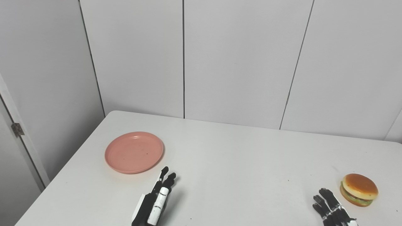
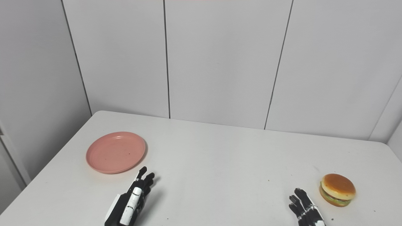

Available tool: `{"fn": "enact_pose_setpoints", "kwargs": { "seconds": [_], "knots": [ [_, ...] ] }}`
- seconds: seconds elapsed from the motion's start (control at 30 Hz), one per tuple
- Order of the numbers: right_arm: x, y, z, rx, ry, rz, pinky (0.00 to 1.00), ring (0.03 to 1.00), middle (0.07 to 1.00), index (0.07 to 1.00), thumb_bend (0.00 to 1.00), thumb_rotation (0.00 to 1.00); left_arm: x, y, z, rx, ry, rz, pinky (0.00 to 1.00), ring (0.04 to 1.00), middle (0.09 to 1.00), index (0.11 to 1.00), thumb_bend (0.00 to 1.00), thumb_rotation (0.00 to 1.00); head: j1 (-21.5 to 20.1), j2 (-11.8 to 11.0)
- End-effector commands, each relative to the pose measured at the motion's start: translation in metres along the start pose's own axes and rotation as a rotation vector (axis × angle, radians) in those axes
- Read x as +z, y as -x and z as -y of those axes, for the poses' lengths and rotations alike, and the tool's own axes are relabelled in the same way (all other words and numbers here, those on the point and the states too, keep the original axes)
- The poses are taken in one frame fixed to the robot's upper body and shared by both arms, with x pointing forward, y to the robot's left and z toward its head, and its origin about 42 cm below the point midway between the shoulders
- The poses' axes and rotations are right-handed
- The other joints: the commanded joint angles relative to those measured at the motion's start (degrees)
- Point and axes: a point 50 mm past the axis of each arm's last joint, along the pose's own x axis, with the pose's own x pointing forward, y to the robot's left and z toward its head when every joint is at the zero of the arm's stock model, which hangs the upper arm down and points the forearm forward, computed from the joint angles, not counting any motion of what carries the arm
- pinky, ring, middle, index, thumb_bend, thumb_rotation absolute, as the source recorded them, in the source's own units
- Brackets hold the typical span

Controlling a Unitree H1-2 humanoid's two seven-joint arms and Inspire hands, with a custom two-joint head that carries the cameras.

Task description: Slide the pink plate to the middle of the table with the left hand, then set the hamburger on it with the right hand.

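A pink plate [image 1: 134, 152] lies empty on the left part of the white table [image 1: 238, 163]. A hamburger [image 1: 359, 189] sits near the table's right front. My left hand [image 1: 155, 201] is open and empty, fingers straight and pointing away, just in front of and right of the plate, apart from it. My right hand [image 1: 331, 209] is open and empty at the bottom right, fingers spread, a little left of the hamburger and not touching it. The same scene shows in the right eye view, with the plate [image 2: 116, 152] and hamburger [image 2: 337, 189].
Grey wall panels [image 1: 238, 59] stand behind the table's far edge. The table's left edge runs diagonally past the plate, with a door and its hinge [image 1: 17, 129] beyond it.
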Motion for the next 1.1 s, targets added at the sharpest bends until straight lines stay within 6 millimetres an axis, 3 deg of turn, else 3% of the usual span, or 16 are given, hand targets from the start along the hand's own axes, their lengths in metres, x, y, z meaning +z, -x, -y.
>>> {"fn": "enact_pose_setpoints", "kwargs": {
  "seconds": [0.0,0.1,0.23,0.53,0.6,0.93,1.07],
  "knots": [
    [-0.027,0.004,0.029,-0.087,0.022,-0.169,0.92,0.911,0.927,0.861,0.82,1.0,-0.001,0.034,-0.008,0.044,-0.029,-0.026,0.99,0.959,0.935,0.954,0.69,0.9,-0.3,0.0],
    [-0.028,0.003,0.028,-0.089,0.019,-0.168,0.92,0.912,0.926,0.86,0.82,1.0,0.015,0.03,-0.01,0.053,-0.039,0.036,0.99,0.951,0.927,0.935,0.71,0.9,-0.4,0.0],
    [-0.028,0.003,0.025,-0.091,0.022,-0.168,0.91,0.904,0.926,0.862,0.84,0.99,0.053,0.007,-0.021,0.077,-0.047,0.176,0.97,0.929,0.915,0.917,0.76,0.89,-0.8,0.0],
    [-0.03,0.002,0.023,-0.095,0.017,-0.168,0.89,0.892,0.914,0.854,0.83,0.98,0.096,-0.033,-0.046,0.092,-0.095,0.332,0.96,0.929,0.92,0.872,0.83,0.88,-0.9,-0.1],
    [-0.03,0.002,0.023,-0.095,0.017,-0.168,0.89,0.891,0.913,0.855,0.83,0.98,0.1,-0.039,-0.05,0.091,-0.085,0.351,0.97,0.941,0.924,0.862,0.84,0.87,-0.9,-0.1],
    [-0.031,0.002,0.02,-0.092,0.021,-0.166,0.88,0.886,0.908,0.847,0.82,0.99,0.111,-0.076,-0.116,0.151,-0.201,0.403,0.98,0.947,0.918,0.821,0.94,0.83,-1.3,-0.1],
    [-0.031,0.001,0.02,-0.091,0.024,-0.171,0.88,0.888,0.908,0.845,0.82,0.99,0.116,-0.089,-0.133,0.176,-0.215,0.404,0.96,0.954,0.918,0.786,0.89,0.86,-1.2,-0.2]
  ]
}}
